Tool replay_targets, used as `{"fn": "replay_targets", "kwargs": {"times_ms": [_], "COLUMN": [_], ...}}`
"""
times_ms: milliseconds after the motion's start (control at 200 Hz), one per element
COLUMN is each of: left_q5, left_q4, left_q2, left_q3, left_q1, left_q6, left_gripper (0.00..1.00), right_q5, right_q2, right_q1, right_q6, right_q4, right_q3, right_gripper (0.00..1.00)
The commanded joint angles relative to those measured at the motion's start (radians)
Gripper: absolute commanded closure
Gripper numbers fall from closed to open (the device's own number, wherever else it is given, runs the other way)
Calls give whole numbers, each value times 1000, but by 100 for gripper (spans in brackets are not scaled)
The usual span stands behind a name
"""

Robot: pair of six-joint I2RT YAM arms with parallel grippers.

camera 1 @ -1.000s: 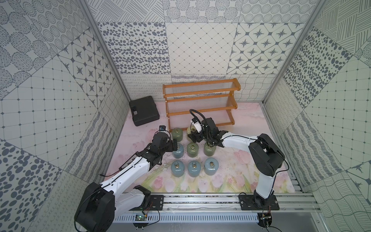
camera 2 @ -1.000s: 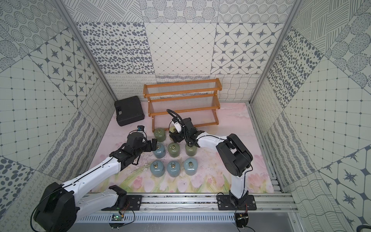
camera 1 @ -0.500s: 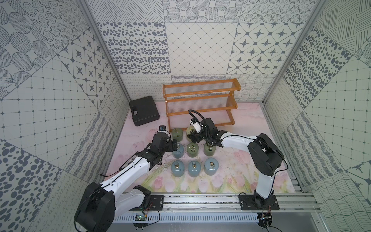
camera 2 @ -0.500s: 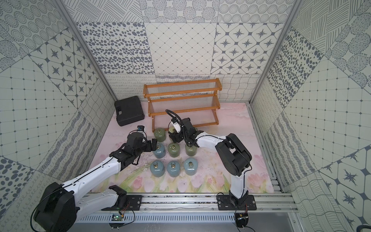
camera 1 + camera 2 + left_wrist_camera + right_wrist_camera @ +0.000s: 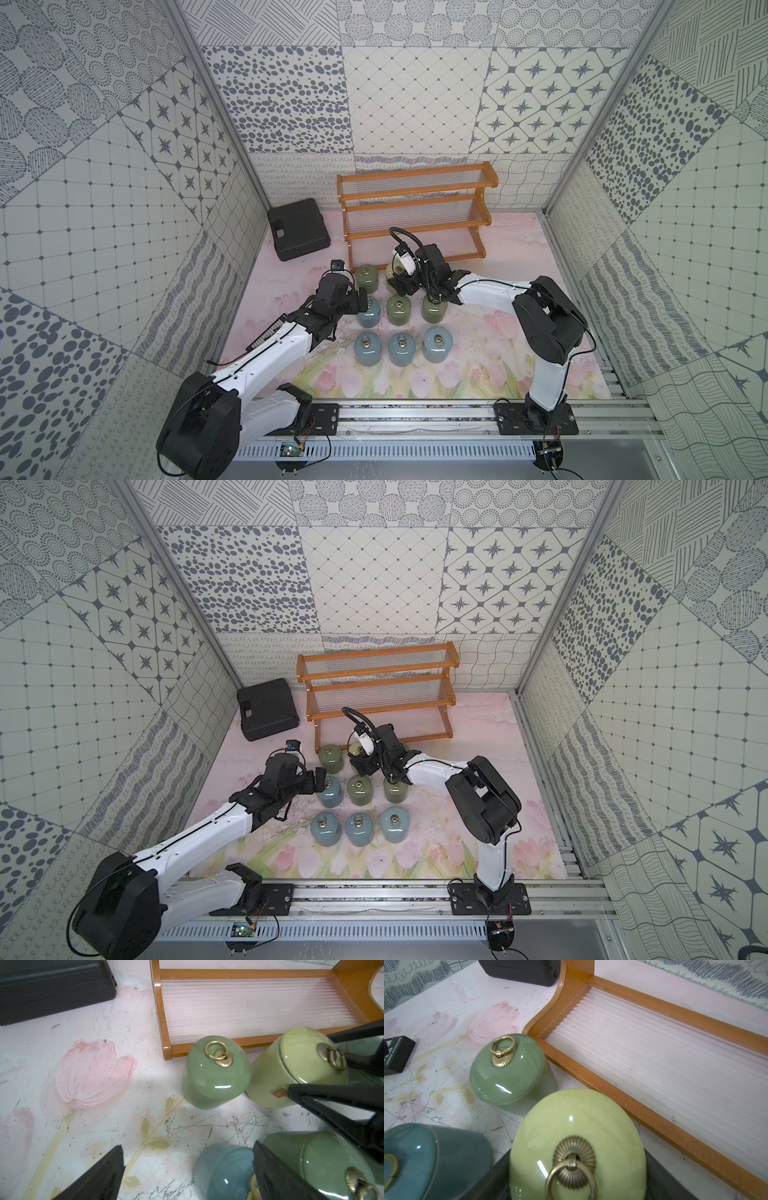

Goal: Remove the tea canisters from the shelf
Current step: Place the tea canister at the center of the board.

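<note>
Tea canisters point(image 5: 401, 348), small glossy cylindrical jars with brass ring-knob lids, stand in rows on the pink floral desk point(image 5: 498, 332). The rows lie just in front of the three-tier orange-brown wooden shelf point(image 5: 415, 208) with clear rod surfaces.

- Front row: three blue-grey units.
- Middle row: one blue-grey canister point(image 5: 369, 312) at the left end, then two olive-green units.
- Back row, nearest the lowest tier: one olive-green canister point(image 5: 367, 277) and, just beside it, the pale yellow-green canister point(image 5: 391, 272).

Right tool point(image 5: 398, 286): pinching the pale yellow-green canister, with one black finger point(image 5: 324, 1095) against each side of the body (the left wrist view shows both fingers). Whether the base rests on the desk or sits just off it cannot be told.

Left tool point(image 5: 360, 300): spread wide and holding nothing, at the left end of the middle row. In the left wrist view one finger crosses in front of the blue-grey canister and the other is over bare desk.

A flat black plastic case point(image 5: 298, 235) lies on the desk to the left of the shelf, apart from the canisters.
</note>
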Motion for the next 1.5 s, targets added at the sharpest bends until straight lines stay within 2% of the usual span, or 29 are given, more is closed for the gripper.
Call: {"fn": "replay_targets", "kwargs": {"times_ms": [0, 1496], "left_q5": [11, -2], "left_q4": [11, -11], "left_q2": [5, -24], "left_q3": [13, 1], "left_q1": [1, 1], "left_q6": [-2, -5], "left_gripper": [0, 0], "right_q5": [26, 38], "right_q2": [20, 34], "right_q1": [-2, -13], "right_q6": [7, 15], "right_q4": [50, 71], "right_q3": [21, -13], "right_gripper": [19, 10]}}
